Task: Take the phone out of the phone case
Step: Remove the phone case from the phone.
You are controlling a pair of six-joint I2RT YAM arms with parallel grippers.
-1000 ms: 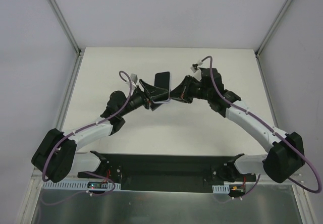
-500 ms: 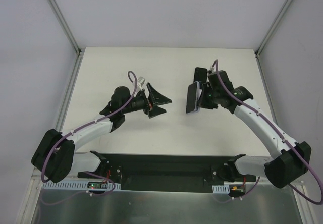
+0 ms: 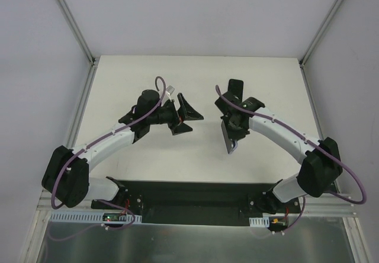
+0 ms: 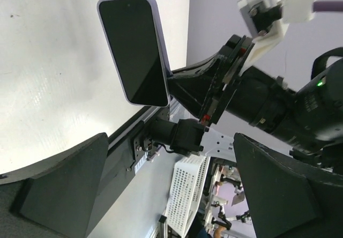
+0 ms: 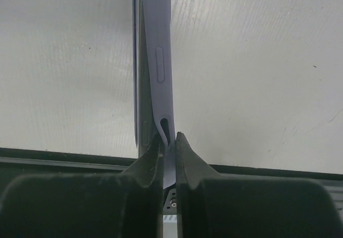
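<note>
The phone sits in its lavender case [image 5: 159,61], held in the air over the white table. In the right wrist view it stands edge-on, the dark phone [image 5: 140,88] on the left of the case's side. My right gripper [image 5: 169,141] is shut on the case's lower end, where the case edge looks slightly parted from the phone. In the top view the right gripper [image 3: 230,127] holds the phone [image 3: 227,137] right of centre. In the left wrist view the black screen [image 4: 134,50] faces me. My left gripper [image 3: 193,121] is open and empty, well apart to the phone's left.
The white table [image 3: 195,73] is bordered by metal rails and grey walls. The black base rail [image 3: 195,195] with both arm mounts runs along the near edge. A white perforated basket [image 4: 185,195] shows beyond the table in the left wrist view.
A second ago both grippers met at the phone in mid-table. The left gripper let go and opened wide. The right gripper carried the phone right and nearer, turning it edge-on.
</note>
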